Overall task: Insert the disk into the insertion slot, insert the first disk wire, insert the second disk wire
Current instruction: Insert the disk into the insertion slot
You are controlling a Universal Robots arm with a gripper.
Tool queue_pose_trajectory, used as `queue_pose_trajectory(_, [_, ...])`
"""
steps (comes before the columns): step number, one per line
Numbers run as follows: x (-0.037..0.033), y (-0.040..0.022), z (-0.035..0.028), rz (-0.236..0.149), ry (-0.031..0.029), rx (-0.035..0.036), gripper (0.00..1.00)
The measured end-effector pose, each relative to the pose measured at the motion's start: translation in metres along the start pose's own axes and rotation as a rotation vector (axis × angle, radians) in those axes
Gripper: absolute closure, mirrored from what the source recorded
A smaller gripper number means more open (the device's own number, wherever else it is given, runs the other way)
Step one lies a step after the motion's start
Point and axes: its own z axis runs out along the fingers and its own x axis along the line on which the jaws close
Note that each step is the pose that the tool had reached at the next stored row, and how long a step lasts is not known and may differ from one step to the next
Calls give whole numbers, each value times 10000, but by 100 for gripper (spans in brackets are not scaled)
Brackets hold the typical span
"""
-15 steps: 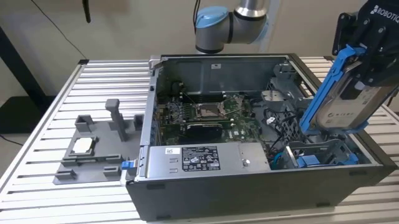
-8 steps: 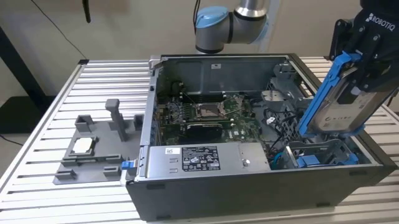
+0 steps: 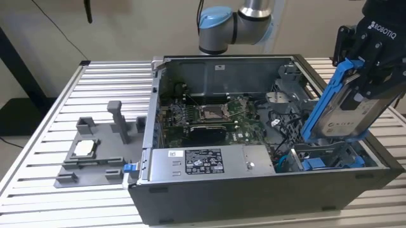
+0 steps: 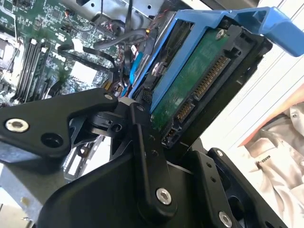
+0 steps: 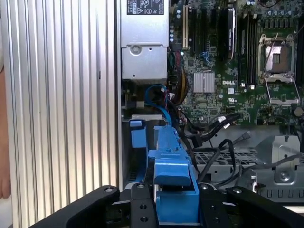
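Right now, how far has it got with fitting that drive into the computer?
Done: the disk is picked up, gripped in the tool. In hand: it hangs tilted above the insertion slot, not yet in it. Left: seating it and all the cabling; the disk's connectors are bare in the second wrist view.

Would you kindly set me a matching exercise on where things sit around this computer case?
1. silver-grey hard drive in blue carrier frame
2. grey metal drive-bay cage
3. labelled silver power-supply box
4. grey plastic fixture

A. on the slatted table
B. below the tilted drive
C. in the black hand
D. along the case's near wall

Pairs: 1-C, 2-B, 3-D, 4-A
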Motion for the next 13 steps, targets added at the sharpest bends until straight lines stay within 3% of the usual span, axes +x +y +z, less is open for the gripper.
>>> queue_pose_trajectory(13, [-6,0,7,4,1,0,67])
